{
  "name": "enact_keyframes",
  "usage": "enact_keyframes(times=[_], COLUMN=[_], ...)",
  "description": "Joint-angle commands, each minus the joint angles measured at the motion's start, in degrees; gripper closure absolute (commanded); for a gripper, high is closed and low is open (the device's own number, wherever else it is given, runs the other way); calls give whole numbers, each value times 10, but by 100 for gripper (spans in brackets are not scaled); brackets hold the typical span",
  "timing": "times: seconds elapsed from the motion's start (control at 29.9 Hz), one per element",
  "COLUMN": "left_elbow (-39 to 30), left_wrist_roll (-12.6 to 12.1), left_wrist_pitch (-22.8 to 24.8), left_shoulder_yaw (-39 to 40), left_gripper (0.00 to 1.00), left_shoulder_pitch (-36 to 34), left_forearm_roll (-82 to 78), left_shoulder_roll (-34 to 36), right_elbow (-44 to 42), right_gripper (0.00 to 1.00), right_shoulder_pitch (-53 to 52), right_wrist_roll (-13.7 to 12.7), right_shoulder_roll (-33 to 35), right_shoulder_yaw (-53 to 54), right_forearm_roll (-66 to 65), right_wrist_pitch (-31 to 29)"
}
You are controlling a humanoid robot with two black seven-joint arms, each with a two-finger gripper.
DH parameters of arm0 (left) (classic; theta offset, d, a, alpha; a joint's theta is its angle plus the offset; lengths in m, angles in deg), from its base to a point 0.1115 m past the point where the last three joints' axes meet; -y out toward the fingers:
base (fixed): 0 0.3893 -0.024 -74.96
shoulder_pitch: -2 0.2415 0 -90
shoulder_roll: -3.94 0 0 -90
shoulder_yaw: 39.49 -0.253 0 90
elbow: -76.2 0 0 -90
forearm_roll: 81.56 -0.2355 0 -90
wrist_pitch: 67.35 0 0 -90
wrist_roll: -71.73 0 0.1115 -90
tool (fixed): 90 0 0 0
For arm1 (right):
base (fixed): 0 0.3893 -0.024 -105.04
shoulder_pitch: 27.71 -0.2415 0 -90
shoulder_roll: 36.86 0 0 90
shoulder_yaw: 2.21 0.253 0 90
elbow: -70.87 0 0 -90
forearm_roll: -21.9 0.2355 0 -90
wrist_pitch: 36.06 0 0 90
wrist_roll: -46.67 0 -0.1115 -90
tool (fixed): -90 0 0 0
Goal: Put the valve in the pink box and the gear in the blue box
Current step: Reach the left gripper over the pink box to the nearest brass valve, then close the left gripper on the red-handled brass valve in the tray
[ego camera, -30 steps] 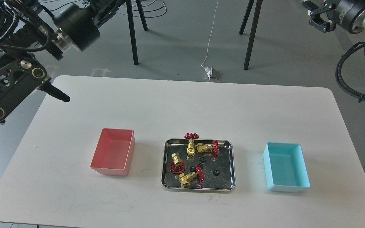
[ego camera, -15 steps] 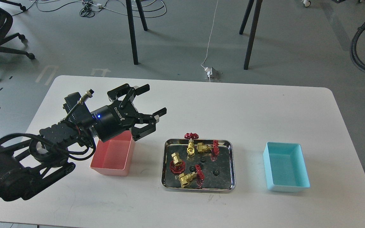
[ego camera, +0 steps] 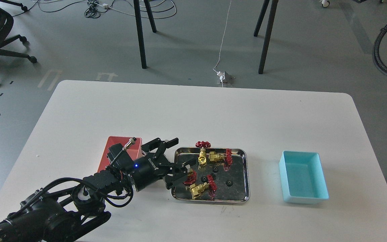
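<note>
Grey floor with chair legs and cables lies behind the white counter. At its middle sits a steel tray holding brass valves and small black gears. The valve at the tray's left side is largely hidden, only its red handwheel and a bit of its brass body showing, so its long axis cannot be told. One gear lies flat near the tray's right wall. The pink box stands just left of the tray, the blue box well apart to the right, with bare counter between. The left end effector reaches over the tray's left rim, fingers spread apart well above that valve, gripping nothing.
</note>
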Motion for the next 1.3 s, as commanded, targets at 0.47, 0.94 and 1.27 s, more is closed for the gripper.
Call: enact_keyframes(times=[0.47,0.94,1.27], left_elbow=[119,123,80], left_wrist_roll=[2,-1,0], left_wrist_pitch=[-1,0,0], left_shoulder_yaw=[-12,-12,-3], left_gripper=[8,75,89], left_shoulder_pitch=[7,4,4], left_forearm_roll=[0,0,0], left_shoulder_roll=[-88,-91,-61], right_elbow=[0,-1,-22], right_gripper=[0,1,0], right_shoulder_pitch=[1,6,9], right_wrist_roll=[0,2,4], right_shoulder_roll=[-2,-6,-8], right_shoulder_yaw=[0,-1,-2], right_forearm_roll=[-1,-1,-10], right_wrist_pitch=[3,4,0])
